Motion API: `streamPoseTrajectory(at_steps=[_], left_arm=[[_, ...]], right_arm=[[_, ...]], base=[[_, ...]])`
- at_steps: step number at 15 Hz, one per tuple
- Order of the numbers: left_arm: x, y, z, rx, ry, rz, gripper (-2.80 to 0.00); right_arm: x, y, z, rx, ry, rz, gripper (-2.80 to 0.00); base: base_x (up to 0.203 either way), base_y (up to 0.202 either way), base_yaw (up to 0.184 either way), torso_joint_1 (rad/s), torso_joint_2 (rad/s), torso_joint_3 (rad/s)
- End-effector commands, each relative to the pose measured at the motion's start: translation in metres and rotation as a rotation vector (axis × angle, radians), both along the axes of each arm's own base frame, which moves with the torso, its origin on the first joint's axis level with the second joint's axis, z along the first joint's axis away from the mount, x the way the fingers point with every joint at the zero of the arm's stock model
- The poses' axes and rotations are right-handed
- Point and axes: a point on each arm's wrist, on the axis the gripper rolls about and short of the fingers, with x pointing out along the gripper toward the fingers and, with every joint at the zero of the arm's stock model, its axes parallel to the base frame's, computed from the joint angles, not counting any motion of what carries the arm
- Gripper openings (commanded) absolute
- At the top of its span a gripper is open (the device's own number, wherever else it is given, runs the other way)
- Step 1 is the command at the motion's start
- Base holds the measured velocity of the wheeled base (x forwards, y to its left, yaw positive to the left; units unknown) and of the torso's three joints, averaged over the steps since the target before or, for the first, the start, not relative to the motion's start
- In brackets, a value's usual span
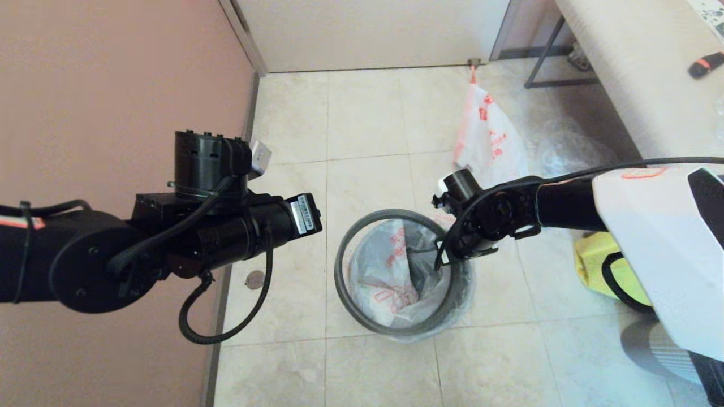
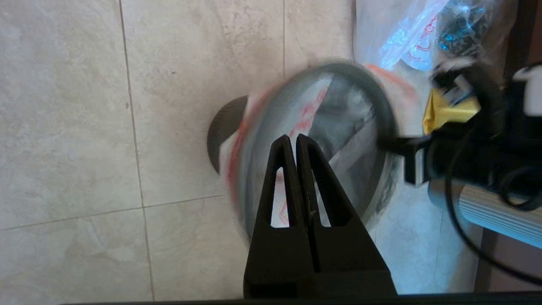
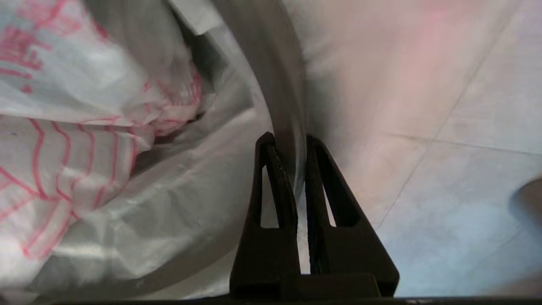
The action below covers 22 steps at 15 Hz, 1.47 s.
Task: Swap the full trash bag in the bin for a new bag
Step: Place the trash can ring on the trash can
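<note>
The bin (image 1: 452, 308) stands on the tiled floor in the middle of the head view. The new bag (image 1: 384, 277), white with orange-red print, lines it and folds over its wall. The dark-grey hoop (image 1: 345, 249) is held over the bin's mouth. My right gripper (image 1: 442, 255) is at the hoop's right side. In the right wrist view it (image 3: 288, 142) is shut on the hoop (image 3: 271, 76) and the bag film. My left gripper (image 2: 292, 140) hangs shut and empty to the left of the bin. The full trash bag (image 1: 486, 135) stands behind the bin.
A clear plastic bag (image 1: 565, 150) lies right of the full bag. A yellow tote (image 1: 599, 265) sits on the floor to the bin's right. A bench (image 1: 633, 68) runs along the far right, and a pink wall (image 1: 113, 85) closes the left. A round floor drain (image 1: 255, 278) lies left of the bin.
</note>
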Motion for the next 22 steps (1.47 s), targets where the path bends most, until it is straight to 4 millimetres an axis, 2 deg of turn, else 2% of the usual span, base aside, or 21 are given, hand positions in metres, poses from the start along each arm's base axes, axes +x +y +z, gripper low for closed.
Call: streamPoseTrajectory(at_steps=[1, 5, 8, 10, 17, 22], left_arm=[[0.000, 0.000, 0.000, -0.002, 0.001, 0.003, -2.80], [0.000, 0.000, 0.000, -0.002, 0.001, 0.003, -2.80], [0.000, 0.000, 0.000, -0.002, 0.001, 0.001, -2.80], [-0.001, 0.000, 0.001, -0.005, -0.003, 0.001, -2.80], [-0.001, 0.000, 0.001, -0.005, -0.003, 0.001, -2.80], [0.000, 0.000, -0.001, -0.002, 0.002, 0.001, -2.80]], right_arm=[[0.000, 0.003, -0.004, -0.011, 0.009, 0.006, -2.80], [-0.005, 0.011, -0.001, -0.018, -0.007, 0.020, -2.80], [-0.021, 0.011, 0.024, -0.006, -0.032, 0.029, -2.80], [-0.024, 0.008, 0.029, -0.018, -0.030, 0.019, -2.80], [-0.024, -0.004, 0.006, -0.084, 0.029, -0.021, -2.80], [-0.022, -0.006, 0.004, -0.083, 0.033, -0.025, -2.80]], base=[[0.000, 0.000, 0.000, 0.000, 0.00, 0.000], [0.000, 0.000, 0.000, 0.000, 0.00, 0.000], [0.000, 0.000, 0.000, 0.000, 0.00, 0.000], [0.000, 0.000, 0.000, 0.000, 0.00, 0.000], [0.000, 0.000, 0.000, 0.000, 0.00, 0.000], [0.000, 0.000, 0.000, 0.000, 0.00, 0.000]])
